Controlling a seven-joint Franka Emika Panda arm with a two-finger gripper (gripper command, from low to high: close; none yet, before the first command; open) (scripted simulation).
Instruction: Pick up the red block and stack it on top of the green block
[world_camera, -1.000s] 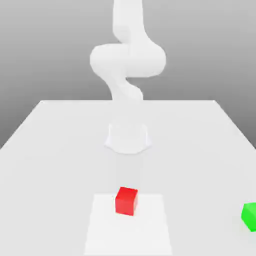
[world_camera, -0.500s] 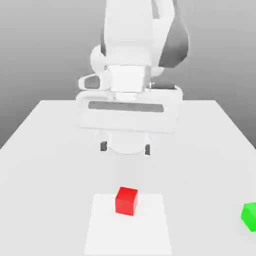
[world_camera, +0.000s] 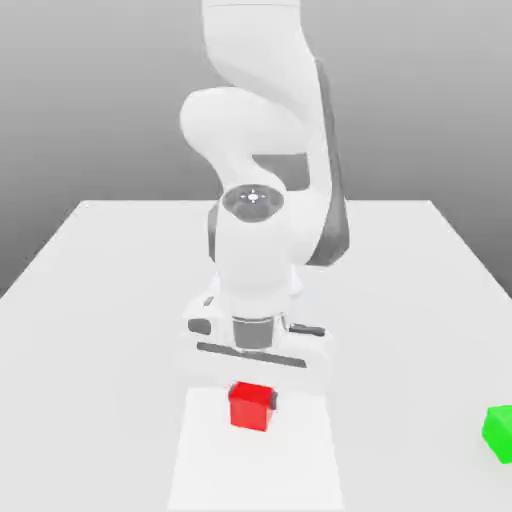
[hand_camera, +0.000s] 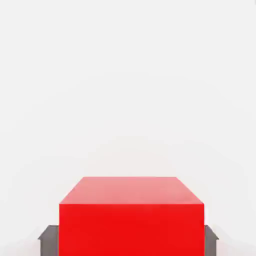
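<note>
The red block (world_camera: 249, 408) rests on the white table near its front edge. My gripper (world_camera: 251, 398) has come straight down over it and stands shut on it, one finger on each side. In the hand view the red block (hand_camera: 131, 220) sits between two dark grey fingers (hand_camera: 49, 241) that touch its side faces. The green block (world_camera: 499, 433) lies on the table far off at the exterior view's right, partly cut by the picture's edge.
The white table (world_camera: 100, 300) stretches wide around the blocks. A paler square patch (world_camera: 255, 465) lies under the red block. The arm's white body (world_camera: 256, 240) towers directly behind the red block.
The hand has dropped from high above the table onto the red block, and its fingers have gone from open to shut on it. Neither block has shifted.
</note>
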